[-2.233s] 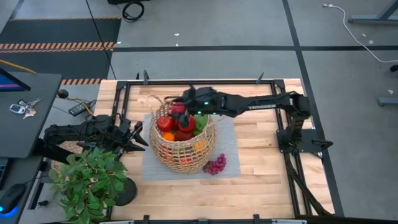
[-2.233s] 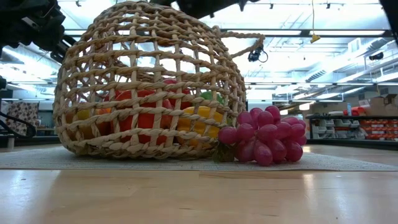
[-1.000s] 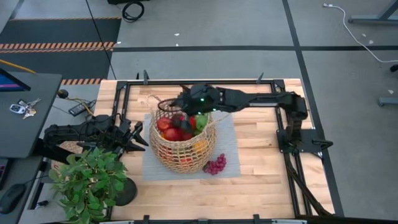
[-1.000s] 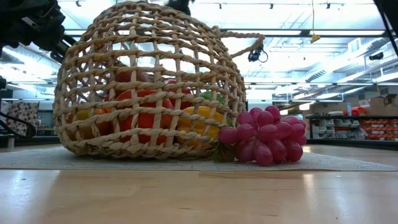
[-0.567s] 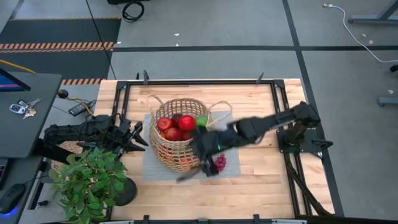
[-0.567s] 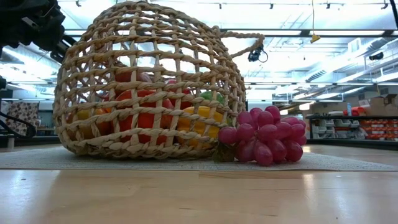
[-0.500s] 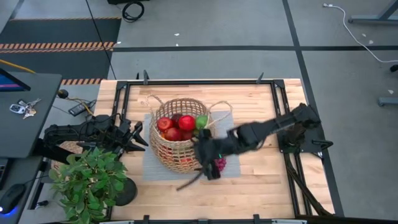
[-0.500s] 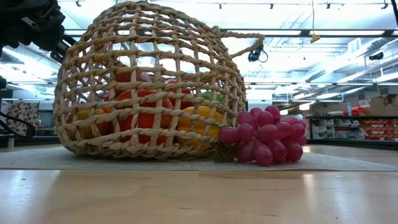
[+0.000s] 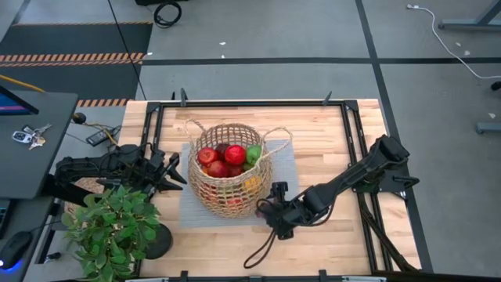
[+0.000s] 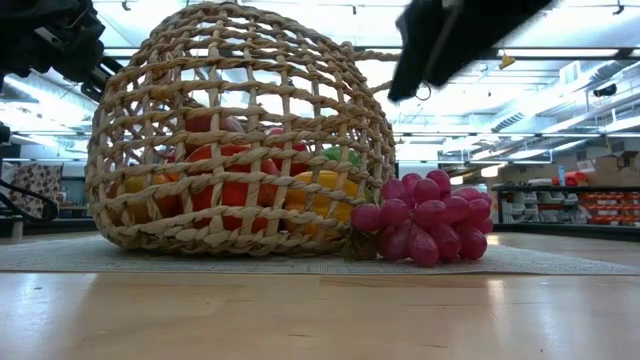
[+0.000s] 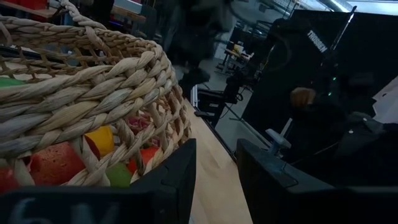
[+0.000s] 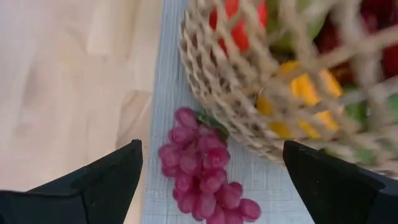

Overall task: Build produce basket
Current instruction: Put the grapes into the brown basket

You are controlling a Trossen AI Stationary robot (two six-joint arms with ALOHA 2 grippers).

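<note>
Purple plastic grapes [image 12: 202,165], hidden overhead beneath the right gripper [image 9: 270,210], are lying beside the round tan wicker basket [image 12: 261,112] between its wide-open fingers; the left gripper [image 9: 174,172], jaws parted, is waiting beside the basket.

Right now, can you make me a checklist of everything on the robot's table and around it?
Surface: wooden table with a grey mat under the basket.
Job's things: wicker basket holds red apples, a green pear and more; purple grapes lie on the mat beside it, outside.
Clutter: potted plant at the table's near left corner.
Grippers: right gripper over the grapes, jaws open; left gripper waits by the basket's left side, jaws open.
Cables: one loops under the right arm.
Surroundings: keys on a side desk; shelves behind.
</note>
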